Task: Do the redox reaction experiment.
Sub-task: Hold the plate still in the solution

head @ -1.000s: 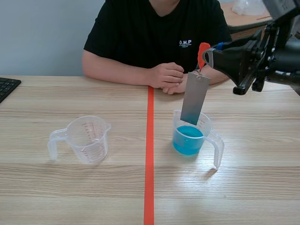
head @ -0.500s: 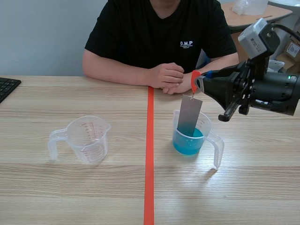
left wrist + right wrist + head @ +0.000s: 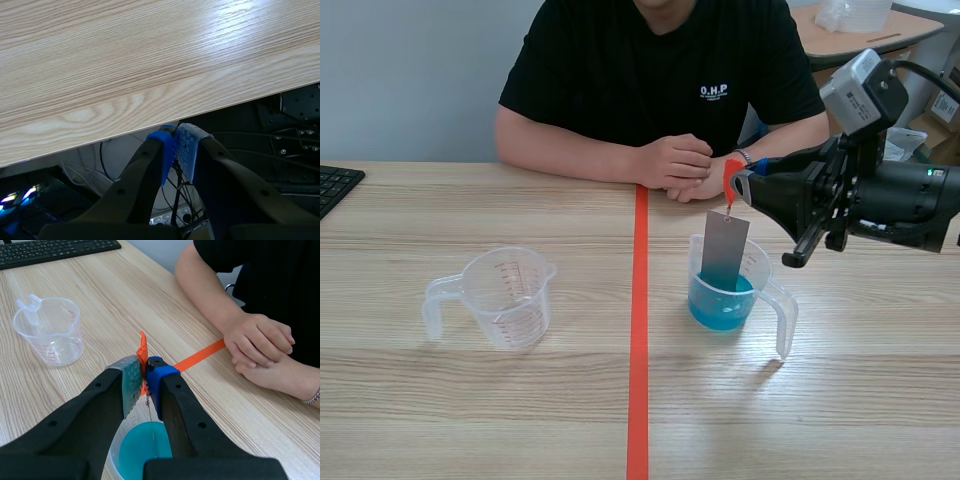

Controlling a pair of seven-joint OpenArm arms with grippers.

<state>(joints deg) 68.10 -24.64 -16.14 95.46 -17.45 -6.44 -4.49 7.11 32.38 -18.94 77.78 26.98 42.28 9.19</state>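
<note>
**Pale wood-grain table [image 3: 840, 400]: metal strip hangs in the blue cup**

An orange-red tape line [image 3: 638, 330] runs down the middle of the table. Just beside it, on the right arm's side, stands a clear plastic measuring cup of blue liquid [image 3: 725, 295]. The right gripper [image 3: 738, 185] is above this cup, its fingers clamped tight on an orange-red tab [image 3: 731, 168]. A thin grey rectangular metal strip [image 3: 724, 250] dangles from the tab, its lower end down inside the cup and reaching the liquid.

An empty clear plastic measuring cup [image 3: 505, 297] sits well apart, across the line. The left gripper [image 3: 176, 145] hangs off the table's edge, pads pressed together with nothing between them.

Across the table sits a person in a black T-shirt [image 3: 660, 60], hands [image 3: 682, 165] clasped on the wood. A black keyboard [image 3: 335, 185] lies at the far left corner.
</note>
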